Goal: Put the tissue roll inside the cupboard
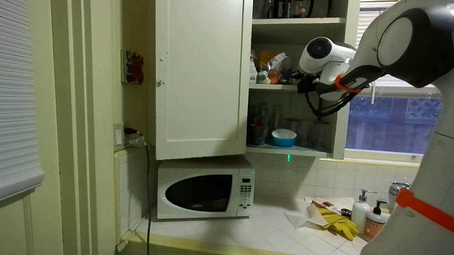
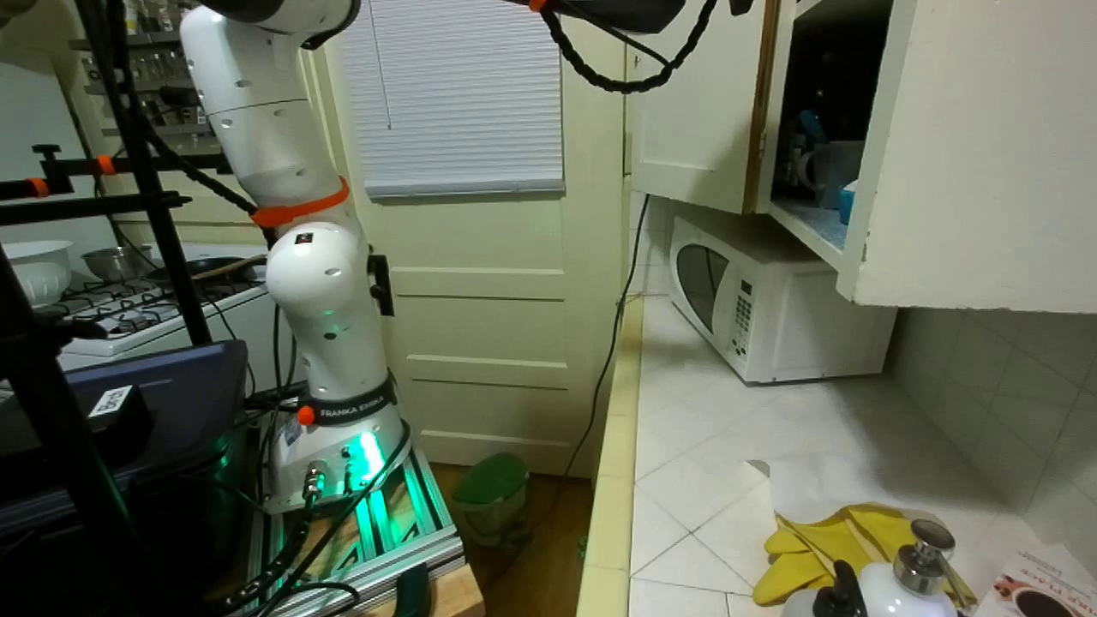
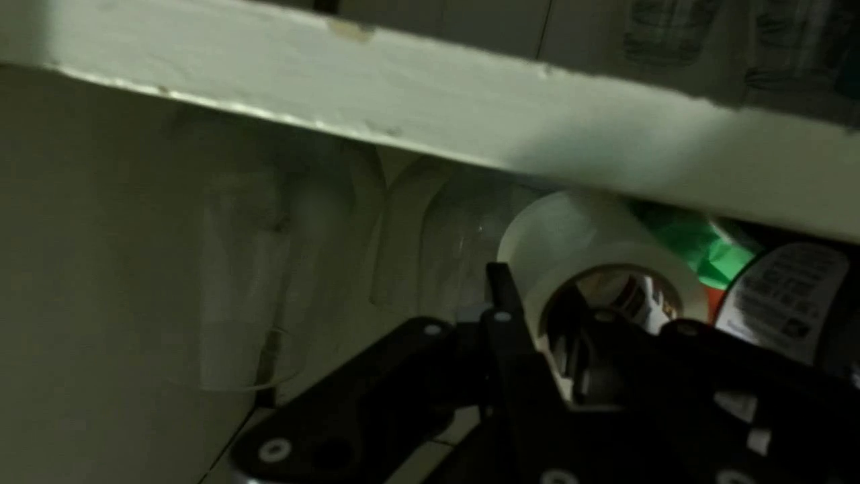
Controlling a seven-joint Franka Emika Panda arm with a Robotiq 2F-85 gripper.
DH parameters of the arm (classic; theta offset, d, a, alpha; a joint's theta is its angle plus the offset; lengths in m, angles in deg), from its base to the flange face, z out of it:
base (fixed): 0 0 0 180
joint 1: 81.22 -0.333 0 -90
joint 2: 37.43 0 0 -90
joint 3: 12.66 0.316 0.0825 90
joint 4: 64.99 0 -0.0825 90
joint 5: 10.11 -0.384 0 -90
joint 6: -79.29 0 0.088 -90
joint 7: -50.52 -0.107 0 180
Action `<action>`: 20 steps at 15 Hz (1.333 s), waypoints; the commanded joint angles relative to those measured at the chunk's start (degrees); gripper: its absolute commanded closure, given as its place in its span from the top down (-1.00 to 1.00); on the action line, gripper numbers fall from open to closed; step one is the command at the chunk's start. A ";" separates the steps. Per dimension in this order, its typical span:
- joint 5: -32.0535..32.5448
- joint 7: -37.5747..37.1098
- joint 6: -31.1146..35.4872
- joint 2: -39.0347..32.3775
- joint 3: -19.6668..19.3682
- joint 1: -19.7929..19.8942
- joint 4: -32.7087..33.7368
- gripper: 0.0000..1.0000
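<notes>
The white tissue roll (image 3: pixel 588 232) shows in the wrist view, its open dark core facing the camera. My gripper (image 3: pixel 534 289) pinches the roll's wall, one finger outside it and one inside the core. The cupboard stands open; its panel door (image 1: pixel 203 63) and shelves show in an exterior view. A shelf edge (image 3: pixel 430 101) crosses the wrist view, which appears upside down. The roll is at this shelf; whether it rests on it I cannot tell. In an exterior view the gripper (image 1: pixel 302 85) is at the middle shelf, the roll not discernible there. The cupboard (image 2: pixel 986 154) also shows in an exterior view.
Clear glassware (image 3: pixel 242 282) stands beside the roll near the cupboard's side wall (image 3: pixel 101 269). A green packet (image 3: pixel 712 249) and a labelled container (image 3: pixel 783 299) lie on its other side. Below are a blue bowl (image 1: pixel 284 139), a microwave (image 1: pixel 205 193) and yellow gloves (image 1: pixel 339 223).
</notes>
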 commanded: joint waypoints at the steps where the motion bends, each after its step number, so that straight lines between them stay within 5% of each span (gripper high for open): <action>1: 0.48 -0.13 1.92 -0.50 -0.09 -0.03 0.19 -0.21; 2: 0.43 0.05 1.77 -0.34 0.06 -0.05 -0.15 -0.19; 10: -2.63 4.93 2.25 2.49 0.06 -0.66 -4.67 0.98; 20: -2.40 6.37 3.12 6.12 -0.17 -0.51 -6.88 1.00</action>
